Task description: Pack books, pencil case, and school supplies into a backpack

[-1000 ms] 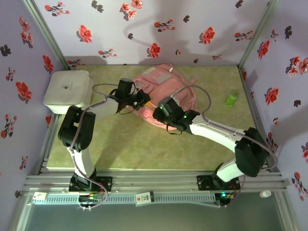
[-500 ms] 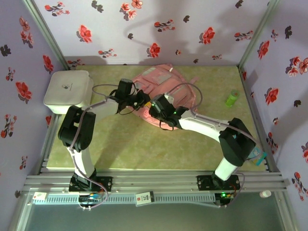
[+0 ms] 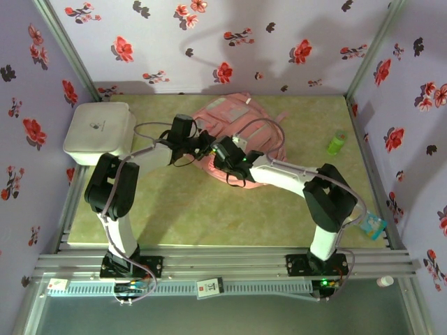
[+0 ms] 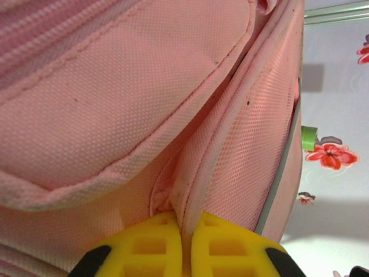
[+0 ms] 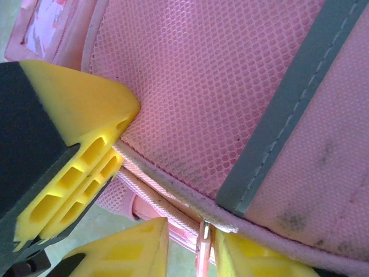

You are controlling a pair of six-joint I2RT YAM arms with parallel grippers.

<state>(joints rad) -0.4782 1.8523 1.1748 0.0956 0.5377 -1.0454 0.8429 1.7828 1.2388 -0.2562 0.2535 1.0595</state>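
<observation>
Here, the left gripper (image 4: pixel 185 231) is clamped shut on a seam of the backpack (image 4: pixel 115 86), lying rear-centre on the table (image 3: pixel 195 209), the right gripper (image 5: pixel 190 247) is held narrowly parted astride its edge trim, perhaps ungripped, with both forearms angled inward.

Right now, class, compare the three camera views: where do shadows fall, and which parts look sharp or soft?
Top external: even light, with blurry arm shadows on the flowered back wall. Left wrist: the backpack weave is sharp, the left tool's fingers look slightly soft, and the wall beyond is bright and blurred. Right wrist: the backpack's mesh is crisp, with no glare.
</observation>
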